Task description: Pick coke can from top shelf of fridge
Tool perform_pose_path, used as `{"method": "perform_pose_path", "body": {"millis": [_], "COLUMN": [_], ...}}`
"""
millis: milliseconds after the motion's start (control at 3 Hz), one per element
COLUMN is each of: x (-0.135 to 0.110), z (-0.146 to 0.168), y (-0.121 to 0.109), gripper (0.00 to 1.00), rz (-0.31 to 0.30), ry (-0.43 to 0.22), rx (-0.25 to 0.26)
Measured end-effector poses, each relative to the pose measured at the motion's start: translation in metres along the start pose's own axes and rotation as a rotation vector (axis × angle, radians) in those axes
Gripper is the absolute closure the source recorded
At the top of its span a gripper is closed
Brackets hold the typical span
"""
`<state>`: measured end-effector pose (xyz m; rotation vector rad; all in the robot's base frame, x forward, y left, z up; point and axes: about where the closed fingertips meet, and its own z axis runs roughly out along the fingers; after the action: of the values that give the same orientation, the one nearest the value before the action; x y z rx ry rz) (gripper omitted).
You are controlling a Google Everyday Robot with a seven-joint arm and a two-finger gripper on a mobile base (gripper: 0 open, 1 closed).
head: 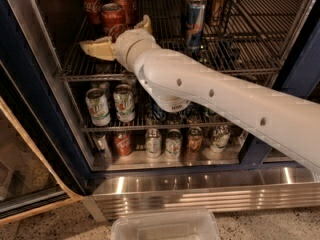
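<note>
Inside the dark-blue fridge [305, 69], the white arm [225, 104] hides only a few of the lower cans [97, 106], whose labels I can't read. On the top shelf [250, 44], at left, white Coca-Cola script shows on a rear red can [91, 3]. The nearer coke can [113, 18], silver-topped, stands between the spread, unclenched fingers [95, 48] of the tool [114, 33], its base hidden.

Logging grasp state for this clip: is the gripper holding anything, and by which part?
Nothing is held. The gripper is at the top shelf, its fingers spread open either side of the front coke can, not closed on it.
</note>
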<state>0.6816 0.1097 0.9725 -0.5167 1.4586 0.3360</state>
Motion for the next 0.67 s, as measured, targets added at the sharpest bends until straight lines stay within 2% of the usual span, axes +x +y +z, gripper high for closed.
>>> {"method": "perform_pose_path", "body": {"millis": [667], "x": [0.0051], "z": [0.0205], "y": [-0.0133], "gripper": [0.0], "rz": [-0.005], "ry": [-0.021], "rx": [0.052]}}
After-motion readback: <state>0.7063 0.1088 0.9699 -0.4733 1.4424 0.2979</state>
